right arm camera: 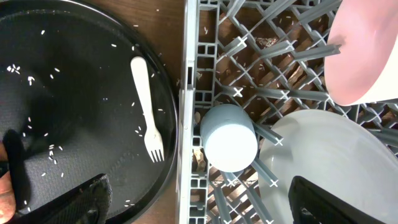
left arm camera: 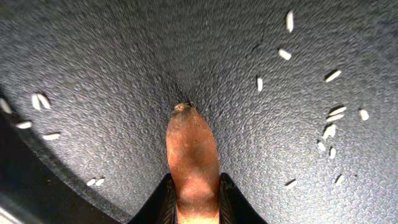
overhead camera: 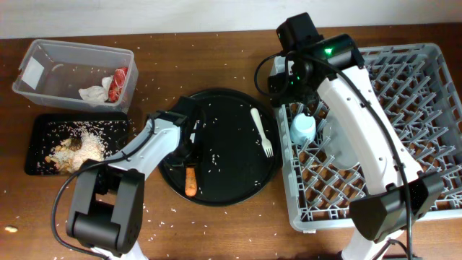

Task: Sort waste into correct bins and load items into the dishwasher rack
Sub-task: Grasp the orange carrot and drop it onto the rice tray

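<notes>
My left gripper [overhead camera: 190,165] [left arm camera: 194,208] is shut on the orange carrot [overhead camera: 190,182] [left arm camera: 191,152], low over the round black tray [overhead camera: 238,184]. The white fork [overhead camera: 261,131] [right arm camera: 146,112] lies on that tray's right side. My right gripper [overhead camera: 287,85] [right arm camera: 208,202] is open and empty above the left edge of the grey dishwasher rack [overhead camera: 426,108] [right arm camera: 189,124]. In the rack are the light blue cup [overhead camera: 303,128] [right arm camera: 229,138], the pale plate [overhead camera: 346,148] [right arm camera: 329,168] and the pink bowl [right arm camera: 367,50].
The clear tub [overhead camera: 43,54] at the back left holds the white tissue [overhead camera: 94,93] and the red wrapper [overhead camera: 119,81]. The shallow black tray [overhead camera: 43,126] in front of it holds rice and brown scraps [overhead camera: 76,150]. Loose rice grains lie on the round tray and the wooden table.
</notes>
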